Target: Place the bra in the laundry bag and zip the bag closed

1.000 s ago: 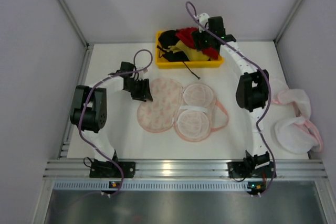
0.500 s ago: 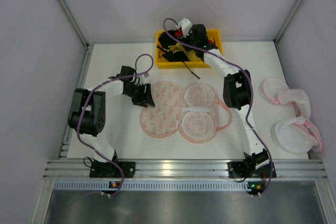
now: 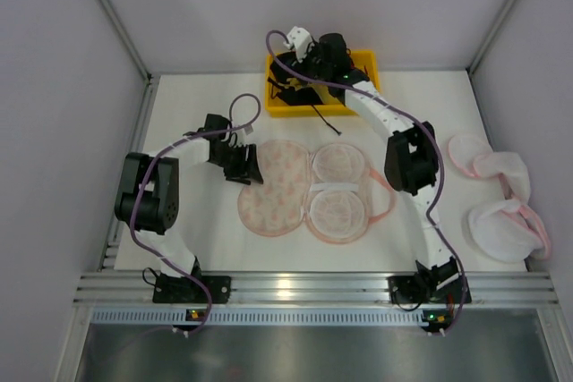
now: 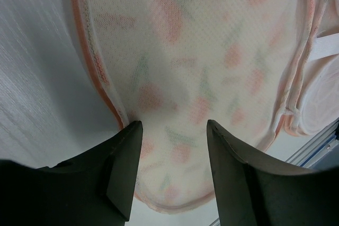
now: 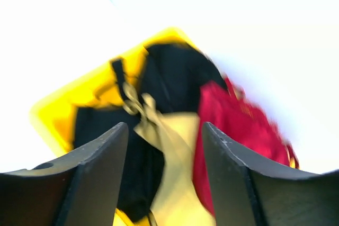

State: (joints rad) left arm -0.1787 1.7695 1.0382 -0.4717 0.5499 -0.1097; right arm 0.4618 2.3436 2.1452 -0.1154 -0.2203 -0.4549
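Both arm bases sit at the near edge of the white table (image 3: 179,230), the left arm bending out to the left and the right arm reaching far across the table.

In the middle of the table lies the laundry bag (image 3: 273,187), opened flat: its printed two-lobed half is on the left and the two round, paler cups are on the right, with pink zip trim running around the edges. The left gripper (image 4: 174,123) is at the far-left edge of the printed half. Its jaws are spread apart and clamp nothing. The wrist view shows the printed mesh lying flat between and beyond the fingers (image 4: 124,168), and the pink trim passes just beside the left one. Whether the fingertips touch the mesh cannot be told.

Off to the right, near the table's right edge, lie plain white pink-edged bags (image 3: 497,225), well apart from the printed one.

At the far edge stands a yellow bin (image 3: 295,112) with a black strap (image 3: 327,123) hanging over its near rim onto the table. The right gripper (image 5: 164,126) hovers above this bin, its jaws released and nothing between them. The wrist picture is blurred, yet the bra (image 5: 233,125) shows inside the bin as a bright red heap on its right side, next to black bras (image 5: 175,78) and a pale yellow garment (image 5: 175,130). The red bra is not in the bag, which lies unzipped.
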